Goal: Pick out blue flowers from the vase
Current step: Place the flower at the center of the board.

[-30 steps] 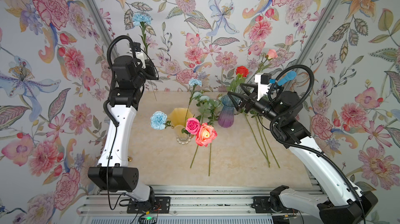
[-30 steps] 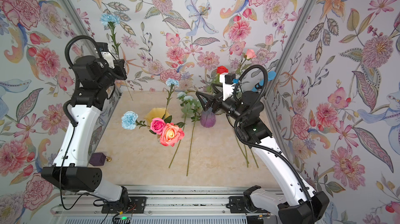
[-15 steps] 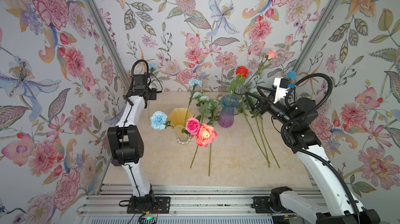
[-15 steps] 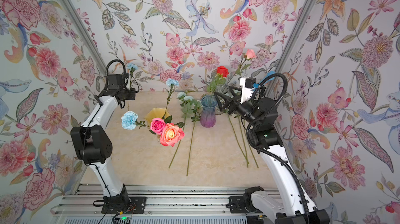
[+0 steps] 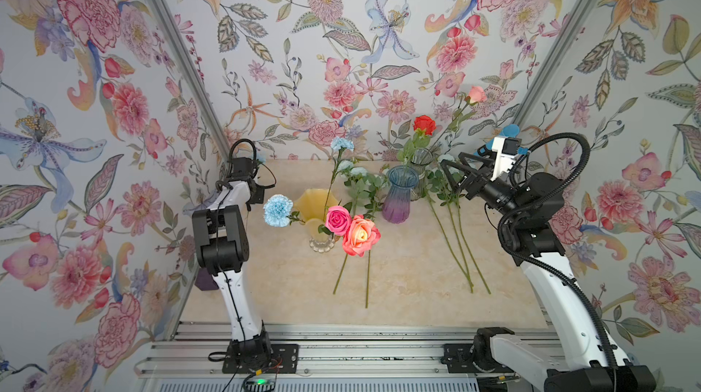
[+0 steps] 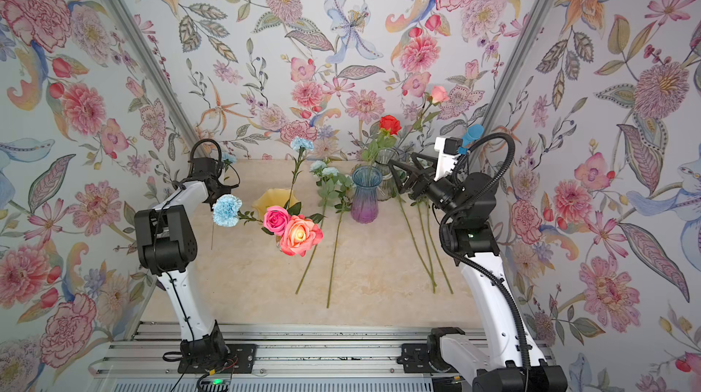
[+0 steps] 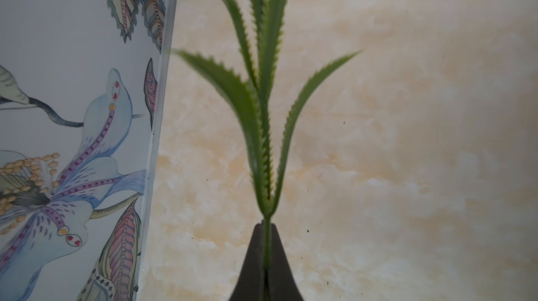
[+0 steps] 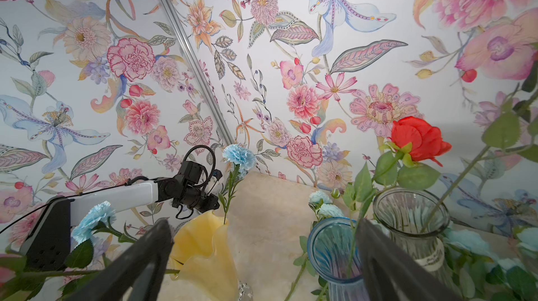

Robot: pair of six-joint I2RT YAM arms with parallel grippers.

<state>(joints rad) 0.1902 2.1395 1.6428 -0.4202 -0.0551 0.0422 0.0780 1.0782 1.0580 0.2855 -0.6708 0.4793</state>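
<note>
left claw (image 7: 266, 226) clamped on blue flower stem (image 7: 265, 139) at its tips; right claw (image 8: 262, 223) apart.

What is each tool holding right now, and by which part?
Left tool pinches a green stem right at the base of its leaves; its bloom looks pale blue. Right tool is open, holding nothing.

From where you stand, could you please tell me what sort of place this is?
Likely a robot test booth: floral wallpaper walls, two arms on a metal rail, vases on a table.
</note>
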